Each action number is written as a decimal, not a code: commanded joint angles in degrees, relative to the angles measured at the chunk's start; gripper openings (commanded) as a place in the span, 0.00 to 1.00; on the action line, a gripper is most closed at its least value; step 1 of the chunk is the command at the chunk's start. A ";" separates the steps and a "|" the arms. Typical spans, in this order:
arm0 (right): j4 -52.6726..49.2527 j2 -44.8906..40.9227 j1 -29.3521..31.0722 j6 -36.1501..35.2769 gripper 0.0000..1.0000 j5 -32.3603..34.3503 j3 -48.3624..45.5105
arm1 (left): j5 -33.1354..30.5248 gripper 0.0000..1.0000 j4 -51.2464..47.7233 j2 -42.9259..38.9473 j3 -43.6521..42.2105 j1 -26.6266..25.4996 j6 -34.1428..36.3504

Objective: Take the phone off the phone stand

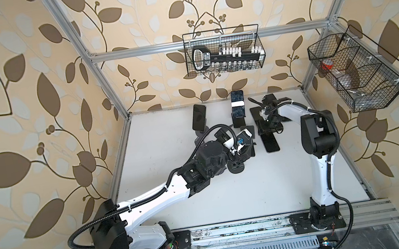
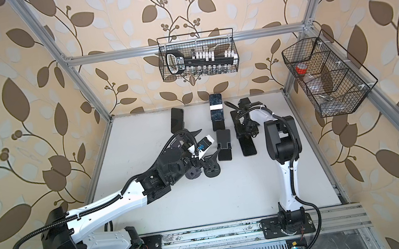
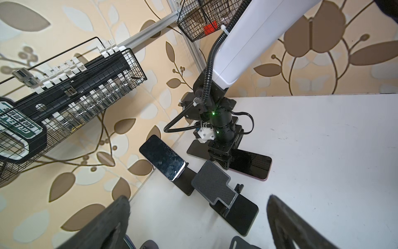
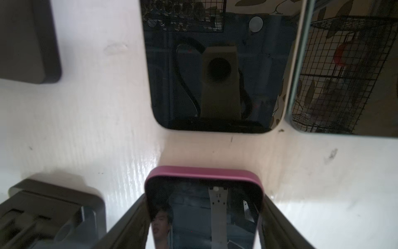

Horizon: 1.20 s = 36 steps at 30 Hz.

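A dark phone with a pink rim [image 4: 203, 172] lies low over the white table, and my right gripper [image 4: 204, 197] is shut across its width. In the left wrist view the phone [image 3: 252, 165] stretches flat from the right gripper [image 3: 221, 160]; in a top view the phone [image 1: 271, 142] sits right of centre. An empty phone stand [image 3: 217, 187] with a textured plate stands beside it. My left gripper [image 3: 198, 224] hangs open near that stand, nothing between its fingers [image 3: 120, 215].
Two more phones lean on stands at the back: a black one [image 1: 198, 117] and a marbled one [image 1: 238, 105]. A round-based stand [image 1: 236, 166] sits under the left wrist. Wire baskets hang on the back wall [image 1: 224, 50] and right frame [image 1: 358, 70]. A glossy black plate [image 4: 215, 64] lies ahead of the held phone.
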 commanded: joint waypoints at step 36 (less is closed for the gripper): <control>-3.46 3.30 -0.13 1.20 0.56 -1.29 5.49 | -0.90 0.99 2.94 -1.33 -0.37 -0.61 4.13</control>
